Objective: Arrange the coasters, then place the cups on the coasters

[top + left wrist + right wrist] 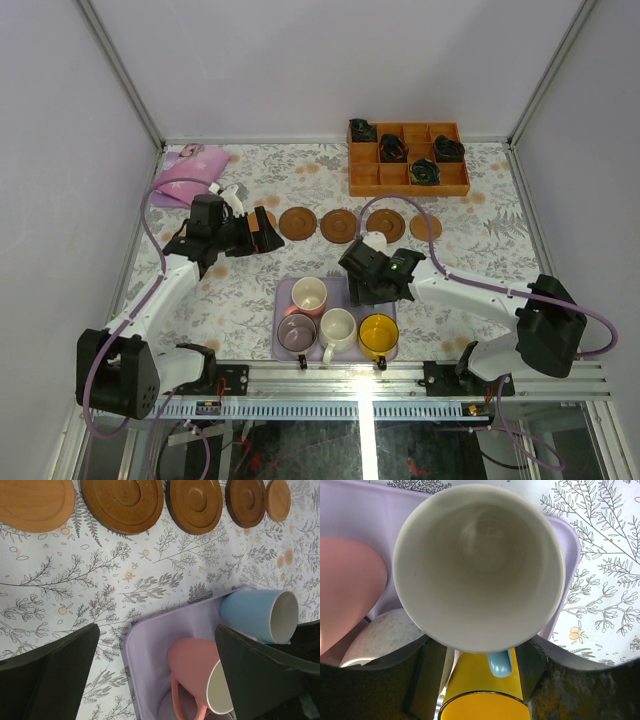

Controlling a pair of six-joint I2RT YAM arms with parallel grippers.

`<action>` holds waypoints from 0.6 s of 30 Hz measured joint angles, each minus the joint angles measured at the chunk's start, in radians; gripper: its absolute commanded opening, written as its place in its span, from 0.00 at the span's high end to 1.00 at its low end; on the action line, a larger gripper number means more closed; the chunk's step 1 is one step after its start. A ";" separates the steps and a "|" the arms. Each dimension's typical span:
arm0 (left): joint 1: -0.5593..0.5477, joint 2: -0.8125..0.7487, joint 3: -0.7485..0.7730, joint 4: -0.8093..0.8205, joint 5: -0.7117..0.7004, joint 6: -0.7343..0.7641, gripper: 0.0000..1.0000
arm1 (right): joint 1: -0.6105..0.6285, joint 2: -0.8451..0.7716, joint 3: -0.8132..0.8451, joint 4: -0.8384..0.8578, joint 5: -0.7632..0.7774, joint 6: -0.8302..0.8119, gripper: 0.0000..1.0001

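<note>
Several brown coasters [122, 502] lie in a row [339, 226] behind the lavender tray [284, 290]. In the tray stand the pink cup [309, 295], the purple cup [297, 332], the white cup [337, 328] and the yellow cup [378, 333]. My right gripper [368, 280] hangs over the tray's far right corner. Its fingers [427, 675] stand on both sides of the handle of the light blue cup [480, 565], whose wide rim hides their tips. My left gripper [156, 630] stands open and holds nothing, left of the coaster row [262, 232] and beyond the tray's far left corner.
An orange compartmented wooden box [408, 158] holding dark items stands at the back right. A pink cloth [185, 175] lies at the back left. Pale walls close in the floral table on three sides.
</note>
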 measured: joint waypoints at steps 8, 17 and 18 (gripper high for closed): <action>0.000 -0.006 -0.017 0.006 -0.011 -0.003 0.00 | 0.001 0.022 0.000 -0.001 -0.002 -0.002 0.55; 0.000 -0.008 -0.019 0.007 -0.015 -0.006 0.00 | 0.004 0.029 -0.001 0.001 -0.011 0.000 1.00; 0.000 -0.008 -0.019 0.007 -0.015 -0.006 0.00 | 0.005 0.029 -0.001 0.001 -0.010 0.002 1.00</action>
